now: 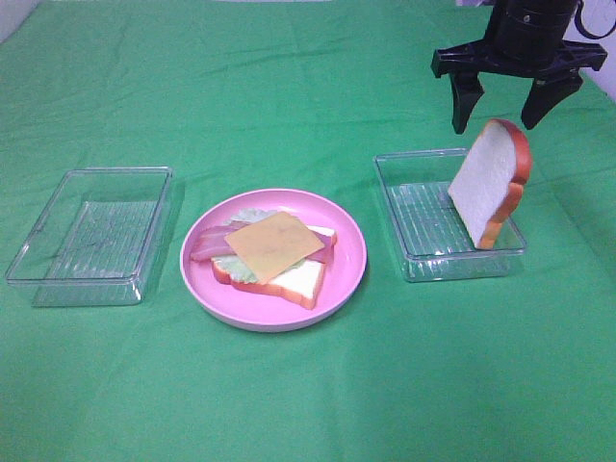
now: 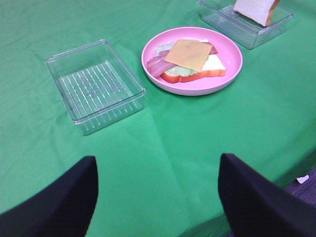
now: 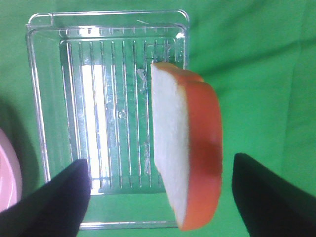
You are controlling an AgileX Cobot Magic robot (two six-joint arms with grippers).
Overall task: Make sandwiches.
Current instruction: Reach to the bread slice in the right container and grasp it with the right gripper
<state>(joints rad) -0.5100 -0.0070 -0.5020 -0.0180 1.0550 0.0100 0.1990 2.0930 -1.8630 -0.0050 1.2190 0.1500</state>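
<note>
Two clear trays flank a pink plate (image 1: 339, 281) on the green cloth in the high view; the open sandwich (image 1: 274, 256), topped with cheese, lies on the plate. A bread slice (image 1: 489, 183) stands upright in the right tray (image 1: 409, 217), beneath the spread, empty right gripper (image 1: 503, 117). The left gripper (image 2: 158, 190) is seen parted, holding nothing. In the right wrist view, the slice's contact with the tray wall is seemingly a lean.

An open sandwich (image 1: 271, 256) lies flat on the pink plate (image 1: 346, 274): bread, lettuce, bacon, with the cheese square on top. The second bread slice (image 1: 489, 183) stands on edge, leaning in the right clear tray (image 1: 404, 226)
</note>
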